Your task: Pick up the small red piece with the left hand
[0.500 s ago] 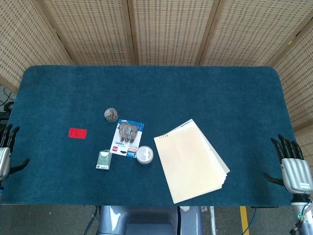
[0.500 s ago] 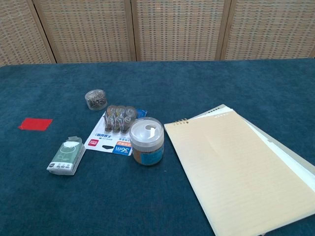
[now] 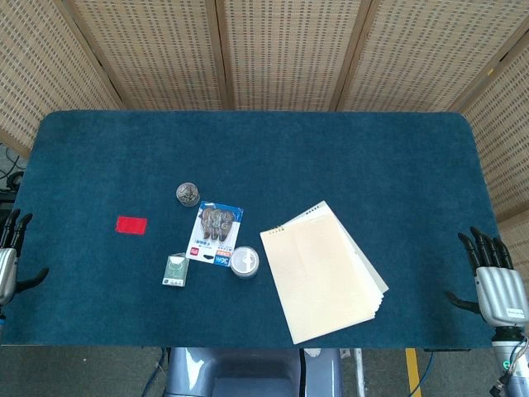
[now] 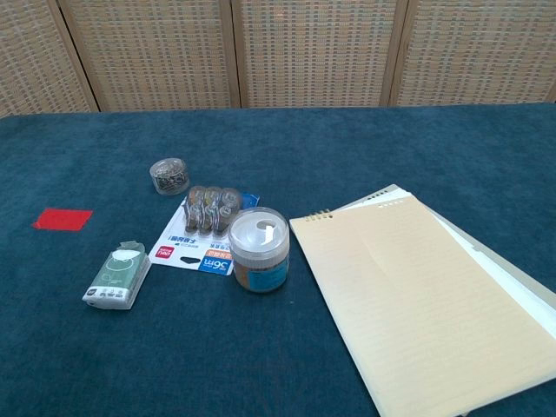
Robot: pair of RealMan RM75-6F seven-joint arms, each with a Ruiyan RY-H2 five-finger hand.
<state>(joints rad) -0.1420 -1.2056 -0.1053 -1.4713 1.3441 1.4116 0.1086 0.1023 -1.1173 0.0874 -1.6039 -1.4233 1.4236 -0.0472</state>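
Blue table (image 3: 331, 157): red piece (image 3: 131, 224), notepad (image 3: 324, 270), jar (image 3: 244, 262), blister pack (image 3: 215, 232).

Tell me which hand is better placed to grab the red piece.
Left. The left hand sits open at the table's left edge, on the same side as the red piece, with bare cloth between them. The right hand is at the far right edge, beyond the notepad and the clutter.

Nothing has changed.
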